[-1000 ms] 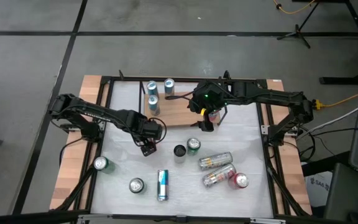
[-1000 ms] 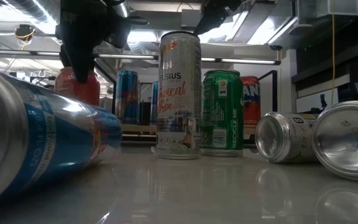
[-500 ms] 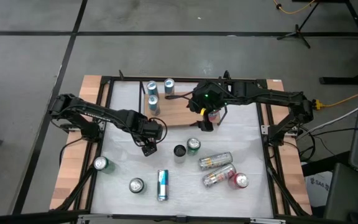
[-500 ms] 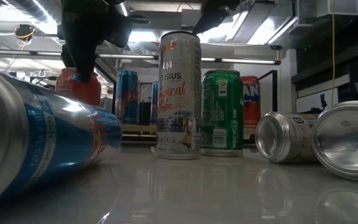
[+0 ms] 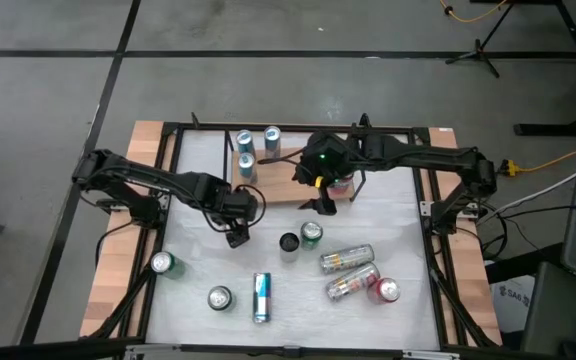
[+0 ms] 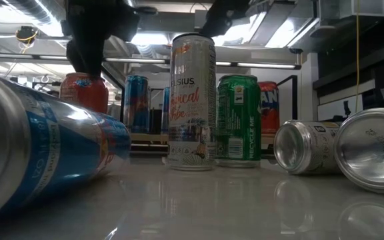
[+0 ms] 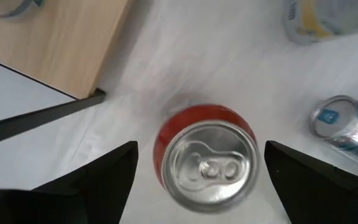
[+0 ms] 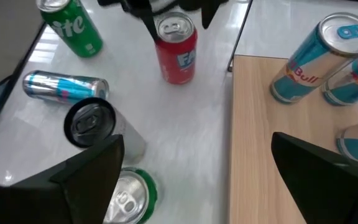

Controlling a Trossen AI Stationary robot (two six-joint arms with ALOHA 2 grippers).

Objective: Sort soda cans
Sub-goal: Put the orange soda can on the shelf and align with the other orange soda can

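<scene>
Now the left gripper (image 7: 194,171) hangs a little higher over the red can (image 7: 205,163) than a second ago, its fingers (image 7: 101,177) spread wide to either side and touching nothing. The can stands upright on the white surface (image 5: 198,270), free, just off the corner of the wooden board (image 7: 55,43); smooth red wall, bright silver lid with a pull tab.

The right gripper (image 5: 320,203) has shifted slightly toward the board's near edge, fingers (image 8: 73,177) wide and empty, above a black-topped can and a green one (image 5: 311,234).

Three blue-and-silver cans (image 5: 245,152) stand grouped on the board, slim cylinders. A blue can (image 5: 261,297) lies on its side on the surface; two silver cans (image 5: 346,259) lie side by side further right, probably touching, with a red can (image 5: 384,290) beside them. A green can (image 5: 162,263) stands alone near the left rail. Open white surface lies around the left gripper's red can.
</scene>
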